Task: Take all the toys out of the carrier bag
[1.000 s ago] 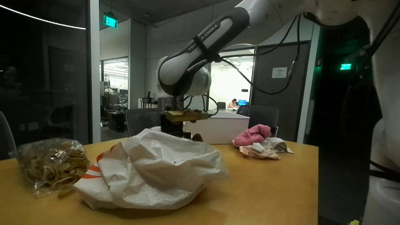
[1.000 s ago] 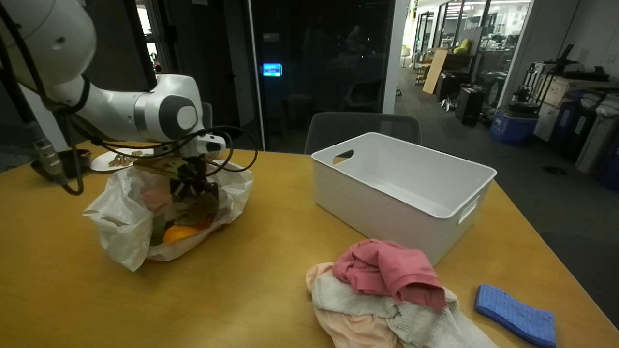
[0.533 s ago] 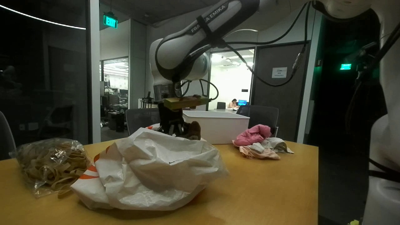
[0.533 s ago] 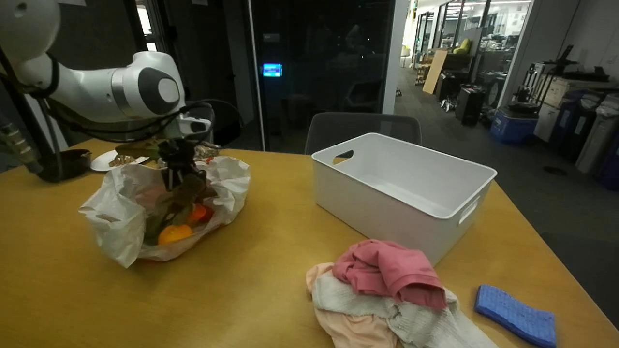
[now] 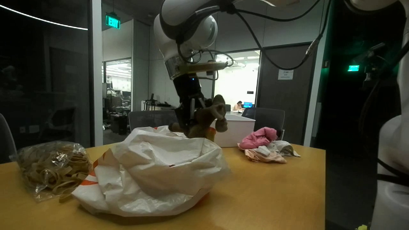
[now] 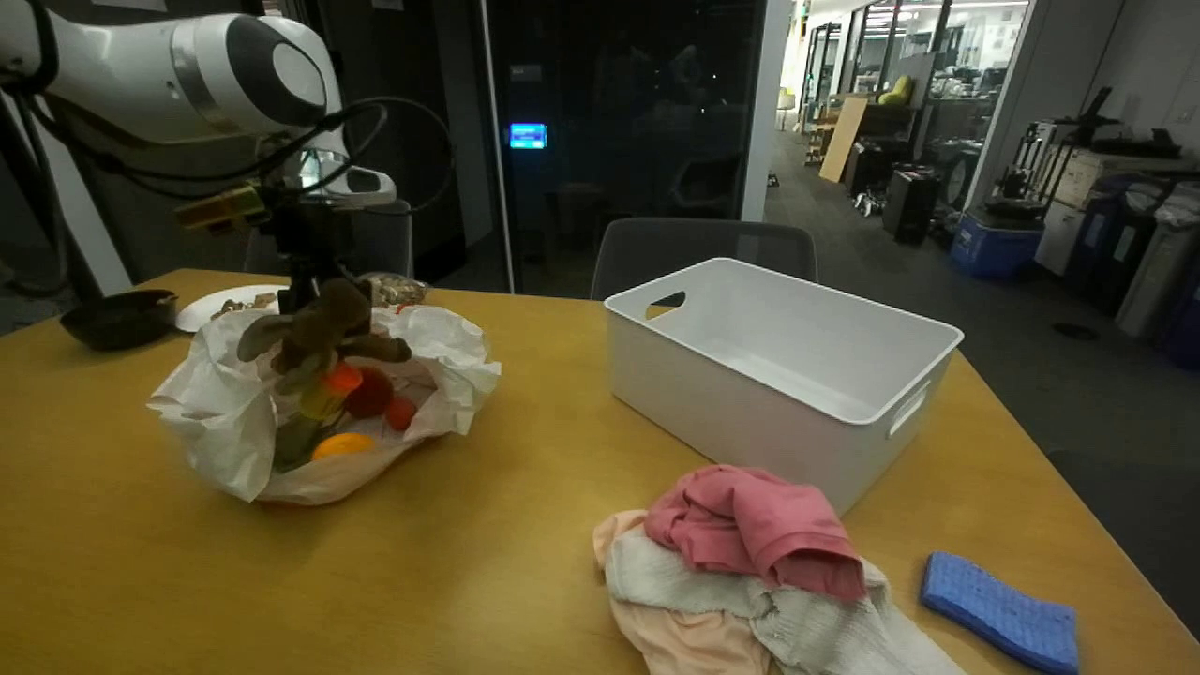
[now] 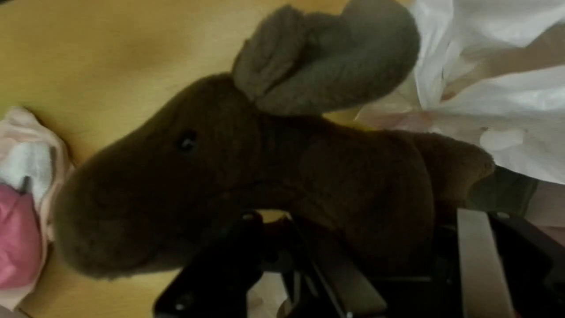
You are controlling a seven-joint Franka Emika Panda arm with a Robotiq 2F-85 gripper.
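A brown plush toy (image 7: 247,176) with pale antlers fills much of the wrist view. My gripper (image 5: 189,121) is shut on it, and in both exterior views the plush toy (image 6: 323,333) is held just above the carrier bag's opening. Directly under it shows a red-and-yellow piece (image 5: 211,133); whether it is part of the plush I cannot tell. The white carrier bag (image 5: 153,179) lies crumpled on the table, its mouth facing the bin side. Inside the bag are an orange toy (image 6: 342,445), a dark red round toy (image 6: 370,394) and a smaller red one (image 6: 401,412). Deeper contents are hidden.
A white bin (image 6: 731,403) stands on the table, with a pile of pink, grey and peach cloths (image 6: 750,525) in front. Beside the cloths lies a blue sponge (image 6: 998,609). A black bowl (image 6: 117,323), a white plate (image 6: 199,311) and a clear bag of bands (image 5: 54,169) are near the carrier bag.
My gripper has closed and risen from inside the bag, tilting slightly, and the brown plush toy has come up with it. The red toys in the bag are now uncovered.
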